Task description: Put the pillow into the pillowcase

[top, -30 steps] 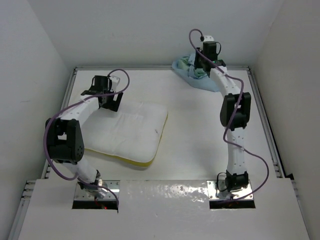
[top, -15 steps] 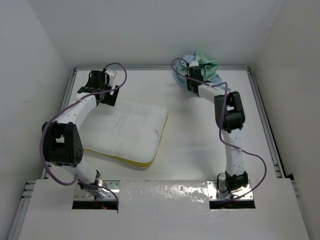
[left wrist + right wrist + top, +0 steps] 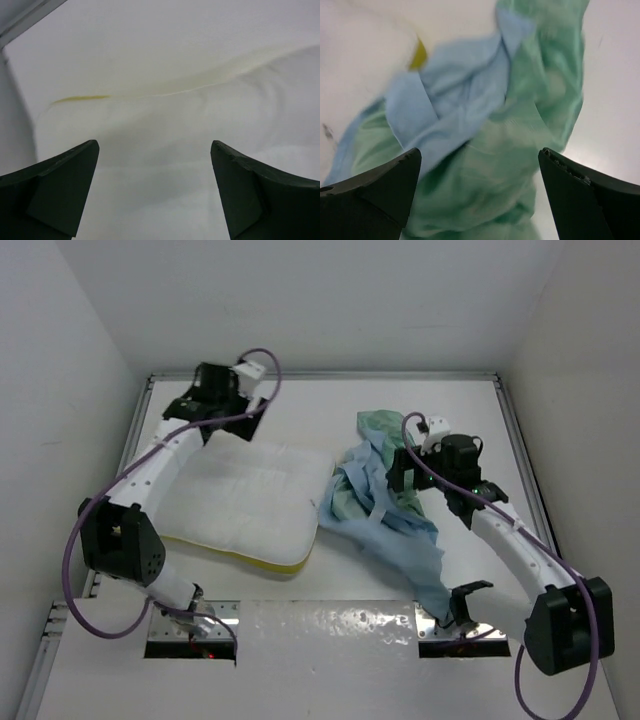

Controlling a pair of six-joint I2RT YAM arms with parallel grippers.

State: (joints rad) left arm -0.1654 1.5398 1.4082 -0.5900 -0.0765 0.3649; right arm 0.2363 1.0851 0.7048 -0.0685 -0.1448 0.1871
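The white quilted pillow (image 3: pixel 250 502) lies left of the table's middle, with its yellow band (image 3: pixel 272 563) along the near edge. My left gripper (image 3: pixel 213 410) hangs open over the pillow's far left edge. In the left wrist view the gripper (image 3: pixel 155 145) has its jaws wide apart above the pillow (image 3: pixel 200 150). The pillowcase (image 3: pixel 375 490), mint green and light blue, lies crumpled against the pillow's right edge, with a blue tail running toward the near right. My right gripper (image 3: pixel 402 472) is open just over the pillowcase. In the right wrist view the gripper (image 3: pixel 477 152) shows the fabric (image 3: pixel 520 125) between its spread jaws.
White walls enclose the table on three sides, with metal rails (image 3: pixel 530 490) along the left and right edges. A white cover plate (image 3: pixel 330 660) spans the near edge over the arm bases. Purple cables loop off both arms. Bare tabletop (image 3: pixel 430 400) lies at the back right.
My right arm has swung from the back right corner toward the middle, and the pillowcase has come with it to the pillow's right edge. My left gripper has shifted slightly right along the pillow's far edge.
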